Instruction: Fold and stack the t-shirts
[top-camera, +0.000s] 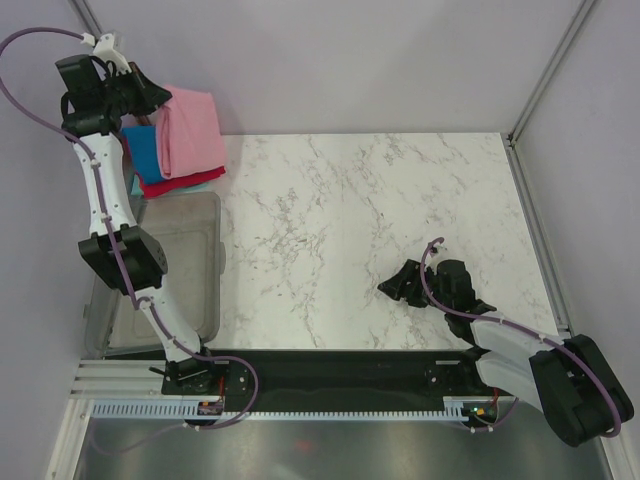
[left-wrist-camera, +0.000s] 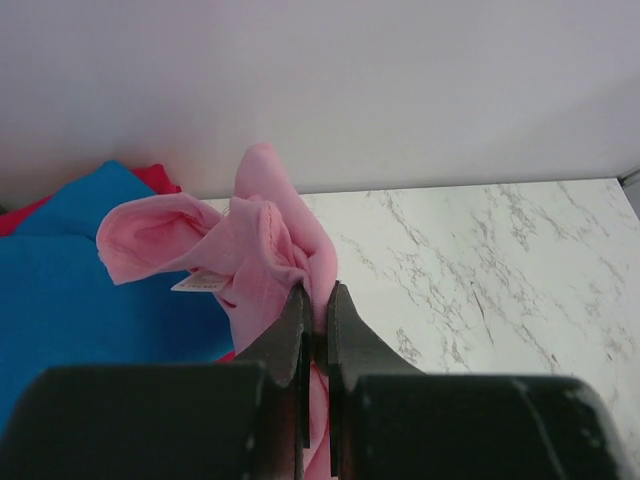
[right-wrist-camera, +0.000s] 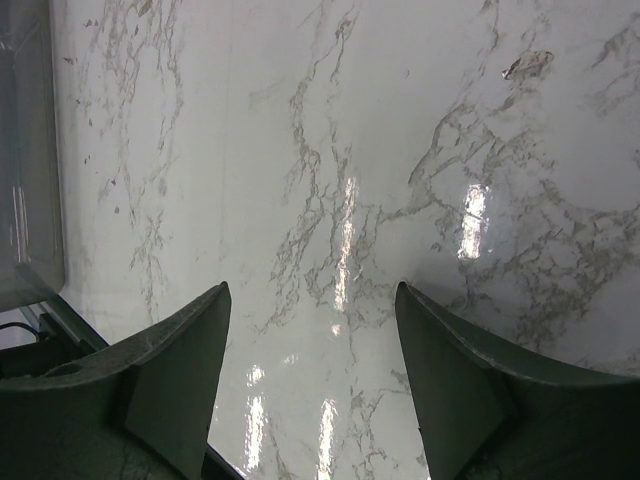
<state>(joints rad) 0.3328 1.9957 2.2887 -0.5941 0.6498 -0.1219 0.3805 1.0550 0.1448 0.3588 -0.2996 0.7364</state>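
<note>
- The pink t-shirt (top-camera: 192, 130) hangs from the left gripper at the table's (top-camera: 380, 200) far left corner, over a pile of folded shirts.
- Its long axis runs from far to near in the top view, with the near end leaning slightly right.
- Under it, a blue t-shirt (top-camera: 140, 152) shows on the left and a red t-shirt (top-camera: 172, 187) shows along the near edge.
- The left gripper (top-camera: 150, 97) is at the pink shirt's far left edge. Its jaws are pressed nearly together on a bunch of pink cloth.
- In the left wrist view the pinched fabric rises in a crumpled fold with a small white label (left-wrist-camera: 200, 282) showing.
- The right gripper (top-camera: 398, 287) is low over bare marble at the near right, well apart from the pile. It points left with its jaws spread wide and nothing between them.
- A clear plastic bin (top-camera: 190, 262) stands at the table's left edge, near of the pile.
</note>
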